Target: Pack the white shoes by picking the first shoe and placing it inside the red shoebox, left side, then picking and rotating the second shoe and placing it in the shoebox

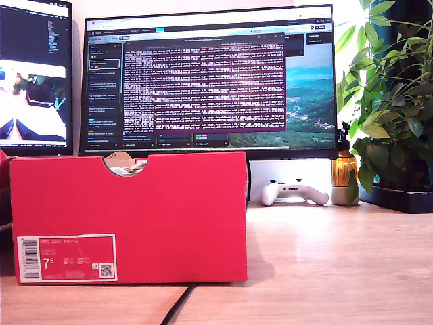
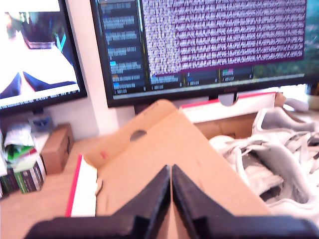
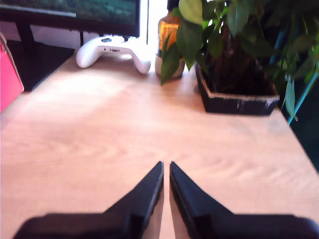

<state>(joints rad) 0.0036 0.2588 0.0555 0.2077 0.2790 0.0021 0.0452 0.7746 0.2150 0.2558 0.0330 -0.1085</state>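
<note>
Red shoebox: stood on the counter at the exterior view's left, its long side with the white size label facing that camera; its left end was just inside the frame.
Rim notch: only a sliver of something pale showed through it in the exterior view; I could not tell what.
White shoes: both lay inside the box, seen only in the first wrist view, blurred and partly cut off at the frame edge.
Box lid: the brown inner face of the flap filled much of the first wrist view and hid part of the box interior.
My first gripper: hovered over the lid flap, jaws pressed together, pinching nothing; not visible in the exterior view.
Cable: dark, ran out from under the box toward the exterior view's lower edge.
White game controller: sat under the big monitor, right of the box in the exterior view.
Amber bottle: just beside the controller, partly behind leaves.
Potted plant: at the exterior view's right, cropped.
My second gripper: over bare counter, jaws nearly touching, holding nothing.
</note>
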